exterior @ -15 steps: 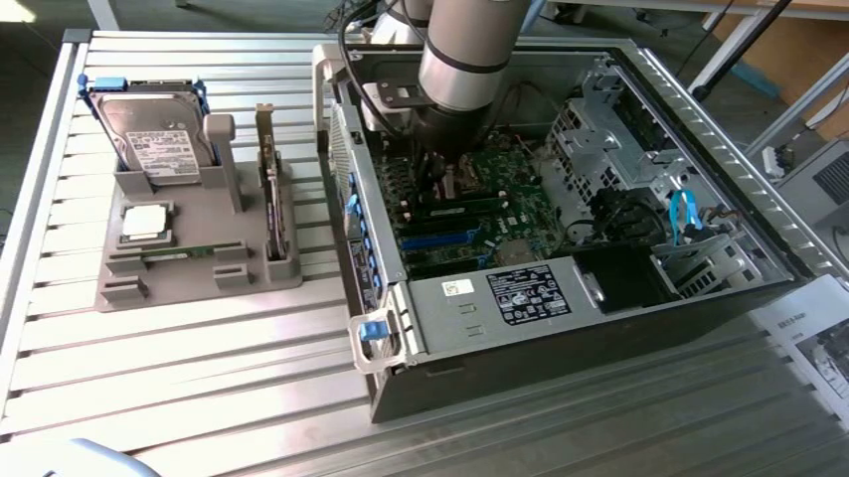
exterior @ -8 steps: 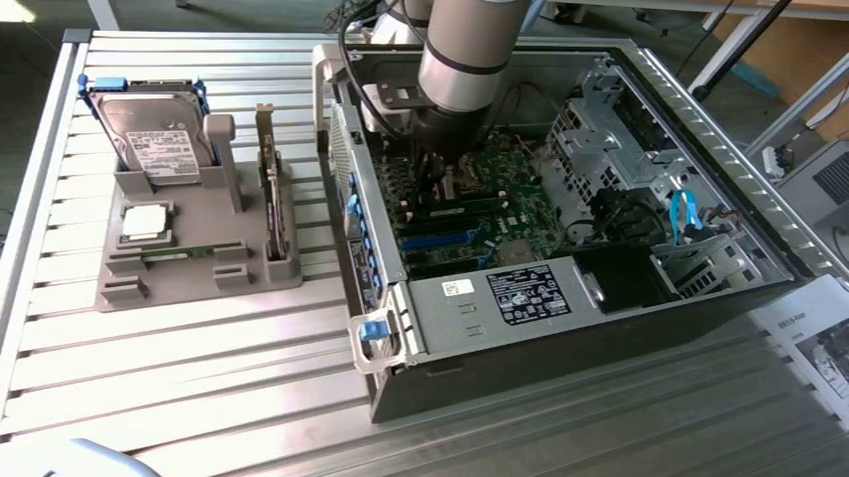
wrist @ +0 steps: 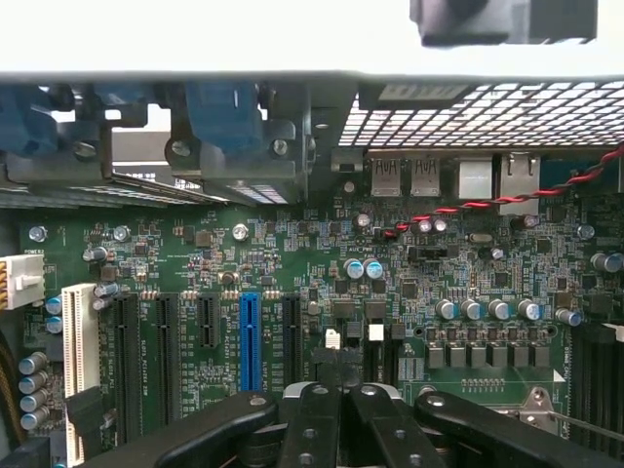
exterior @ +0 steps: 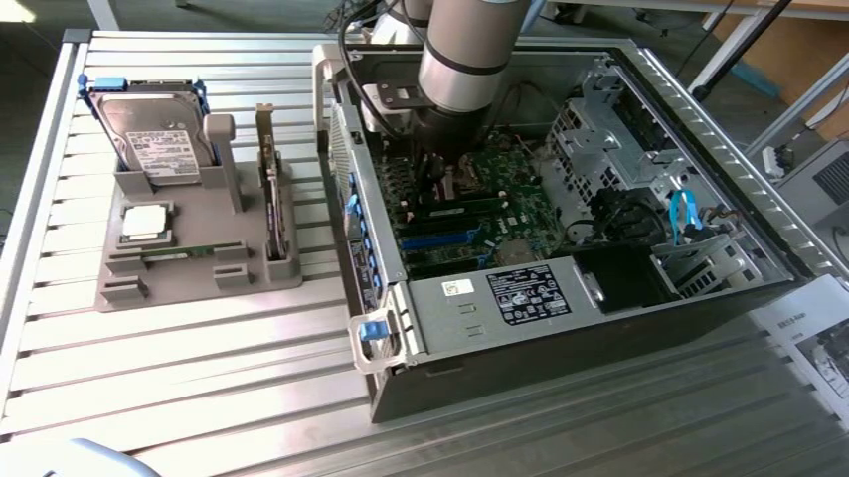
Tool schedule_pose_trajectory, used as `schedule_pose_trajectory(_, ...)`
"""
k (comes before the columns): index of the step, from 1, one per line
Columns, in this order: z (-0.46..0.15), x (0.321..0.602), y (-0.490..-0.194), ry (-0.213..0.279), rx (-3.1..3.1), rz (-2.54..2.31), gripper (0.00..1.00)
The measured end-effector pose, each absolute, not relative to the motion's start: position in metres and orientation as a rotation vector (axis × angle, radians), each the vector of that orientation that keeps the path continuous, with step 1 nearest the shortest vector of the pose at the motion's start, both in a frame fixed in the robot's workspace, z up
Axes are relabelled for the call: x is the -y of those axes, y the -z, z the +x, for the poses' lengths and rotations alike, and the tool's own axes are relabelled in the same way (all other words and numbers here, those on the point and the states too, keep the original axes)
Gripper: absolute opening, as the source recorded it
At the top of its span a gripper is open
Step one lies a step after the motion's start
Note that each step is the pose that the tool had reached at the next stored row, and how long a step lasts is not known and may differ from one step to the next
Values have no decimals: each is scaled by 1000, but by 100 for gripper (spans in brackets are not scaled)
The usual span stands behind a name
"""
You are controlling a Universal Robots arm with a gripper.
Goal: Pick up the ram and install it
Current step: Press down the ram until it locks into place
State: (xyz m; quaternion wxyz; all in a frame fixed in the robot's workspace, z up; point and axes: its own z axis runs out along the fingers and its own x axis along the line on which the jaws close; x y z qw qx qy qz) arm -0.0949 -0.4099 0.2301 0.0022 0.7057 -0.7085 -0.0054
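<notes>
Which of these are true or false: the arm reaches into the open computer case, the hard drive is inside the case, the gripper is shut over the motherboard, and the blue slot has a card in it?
1. The arm reaches into the open computer case. True.
2. The hard drive is inside the case. False: it stands in the grey holder on the table, to the exterior view's left of the case.
3. The gripper is shut over the motherboard. True.
4. The blue slot has a card in it. False: it is empty.
</notes>
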Motion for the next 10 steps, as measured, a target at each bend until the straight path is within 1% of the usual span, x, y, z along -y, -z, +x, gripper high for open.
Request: schedule_pose_trajectory(10, -95, 410, -246, 13, 2221, 2212, 10)
